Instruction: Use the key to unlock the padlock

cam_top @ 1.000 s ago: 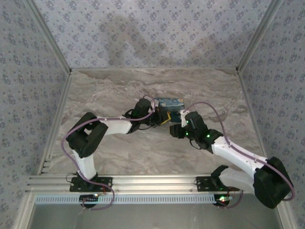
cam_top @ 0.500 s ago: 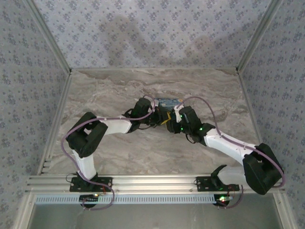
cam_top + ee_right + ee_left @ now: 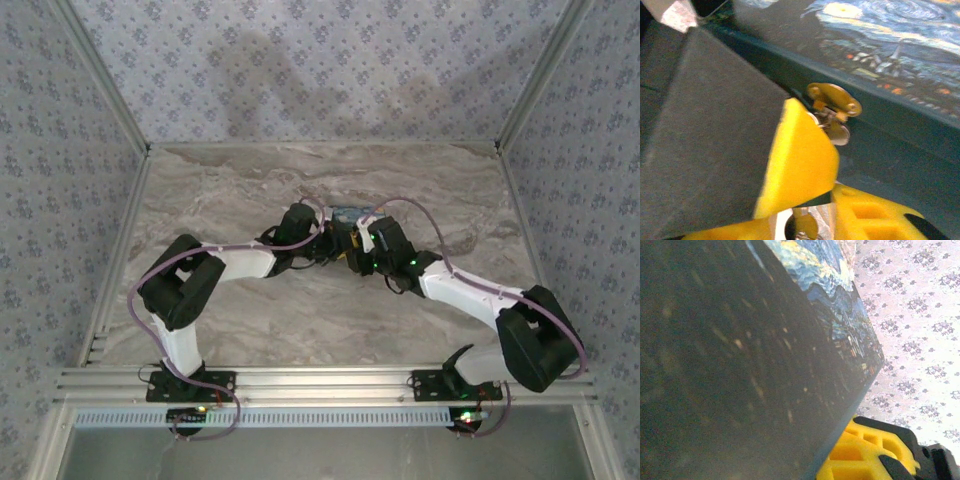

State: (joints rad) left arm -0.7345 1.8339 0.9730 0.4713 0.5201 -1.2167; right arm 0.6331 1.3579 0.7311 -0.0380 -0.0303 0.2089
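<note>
A dark box [image 3: 352, 213] with a blue night-sky lid lies mid-table, and both grippers meet at its near side. My left gripper [image 3: 328, 246] is pressed against the box's dark wall [image 3: 740, 365], with one yellow finger [image 3: 870, 450] showing; what it holds is hidden. My right gripper [image 3: 835, 165] points at the box's front wall [image 3: 900, 130]. A brass key head [image 3: 834, 99] and a silvery key [image 3: 839, 134] hang together just past its yellow fingertip [image 3: 800, 160], partly behind it. The padlock is hidden. The right jaws stand narrow; whether they pinch the keys is unclear.
A dark grey block [image 3: 705, 125] fills the left of the right wrist view, close beside the finger. Patterned walls [image 3: 320, 70] close in the marble table [image 3: 230, 190] on three sides. Bare table lies to the left, right and front of the box.
The right arm has swung left and forward until its gripper reached the box's front, and its jaws have narrowed. The left arm and the box have stayed still.
</note>
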